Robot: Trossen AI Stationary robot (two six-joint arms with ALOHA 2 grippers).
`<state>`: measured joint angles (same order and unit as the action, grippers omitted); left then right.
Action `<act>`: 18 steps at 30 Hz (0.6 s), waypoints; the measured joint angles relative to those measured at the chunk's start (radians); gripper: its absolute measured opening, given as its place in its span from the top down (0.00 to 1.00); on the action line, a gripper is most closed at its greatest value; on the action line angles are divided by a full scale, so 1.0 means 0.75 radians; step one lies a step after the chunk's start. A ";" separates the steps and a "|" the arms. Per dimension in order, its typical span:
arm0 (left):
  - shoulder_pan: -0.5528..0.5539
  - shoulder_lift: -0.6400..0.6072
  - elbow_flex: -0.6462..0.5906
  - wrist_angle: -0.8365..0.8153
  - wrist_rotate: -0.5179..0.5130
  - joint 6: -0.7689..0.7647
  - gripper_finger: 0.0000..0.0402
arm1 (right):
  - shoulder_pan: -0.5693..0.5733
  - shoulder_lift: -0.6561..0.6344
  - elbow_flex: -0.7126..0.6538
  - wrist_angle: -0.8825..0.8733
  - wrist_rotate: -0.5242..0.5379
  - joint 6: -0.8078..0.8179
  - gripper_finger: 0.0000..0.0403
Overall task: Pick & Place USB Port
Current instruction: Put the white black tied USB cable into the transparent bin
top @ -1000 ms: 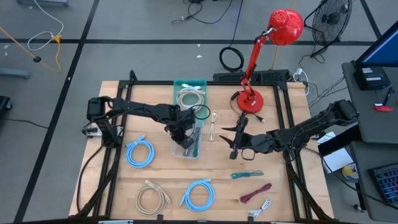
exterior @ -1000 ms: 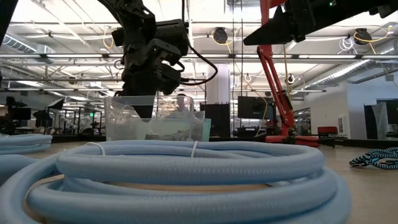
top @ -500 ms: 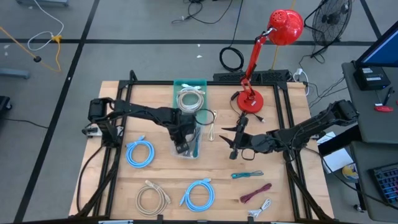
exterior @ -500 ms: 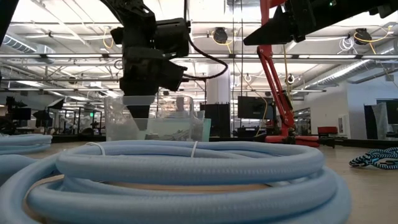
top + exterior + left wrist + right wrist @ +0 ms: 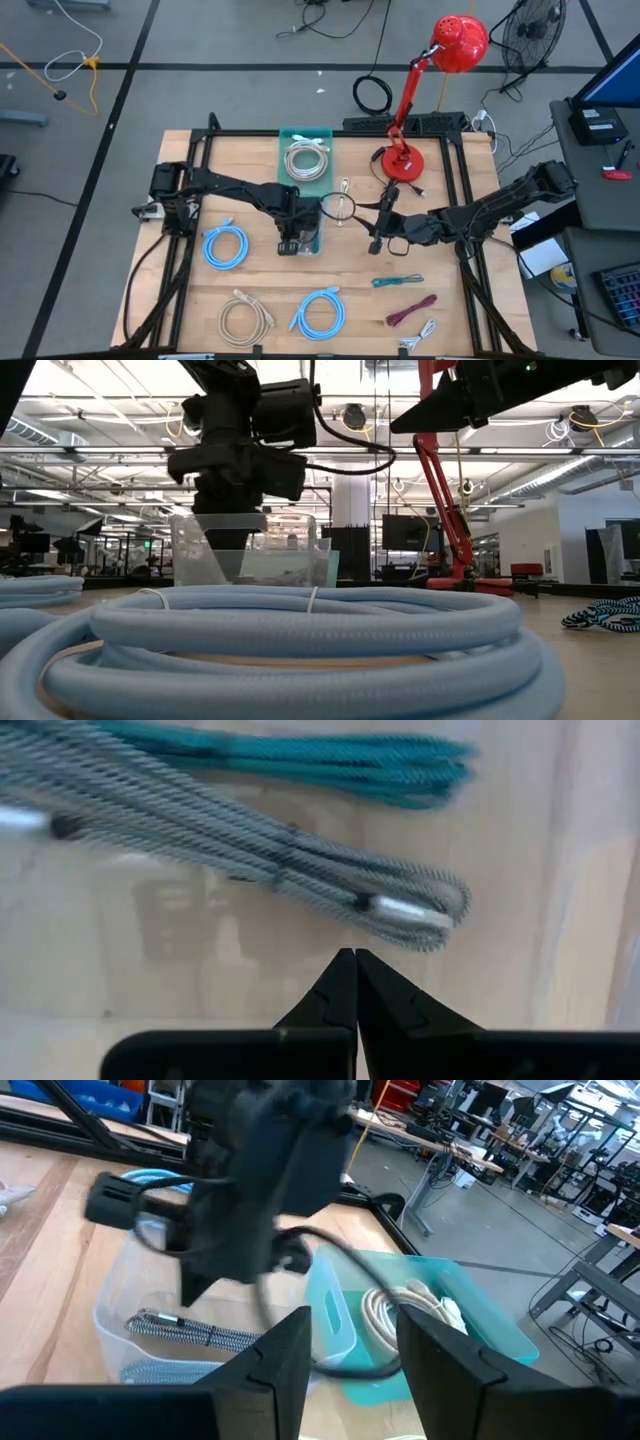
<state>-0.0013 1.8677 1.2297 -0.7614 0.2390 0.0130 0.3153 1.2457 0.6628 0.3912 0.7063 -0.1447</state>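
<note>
The left gripper has its two dark fingers pressed tight together and holds nothing. It points down into the clear plastic box in the middle of the wooden table. Just past its tips, on the box floor, lies the grey braided USB cable, folded in a long bundle with a silver plug at its end, apart from the tips. A teal braided cable lies beside it, nearer the far wall. The box walls stand close around the gripper.

The right gripper hangs above the table beside the box, fingers partly apart and holding nothing. Behind the clear box sits a teal tray with a coiled white cable. Between the two grippers a small white cable lies on the wood, with a loop of black cable hanging across it.
</note>
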 joint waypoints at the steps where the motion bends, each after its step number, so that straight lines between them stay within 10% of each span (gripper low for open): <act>1: -0.017 0.006 0.003 0.001 0.004 0.039 1.00 | 0.000 0.000 0.000 0.000 0.000 0.000 0.65; 18: -0.034 0.022 0.007 0.115 0.013 0.077 1.00 | -0.010 0.000 0.000 -0.004 -0.001 0.001 0.65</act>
<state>-0.0271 1.8839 1.2346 -0.6749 0.2490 0.0707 0.3080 1.2457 0.6628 0.3885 0.7059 -0.1436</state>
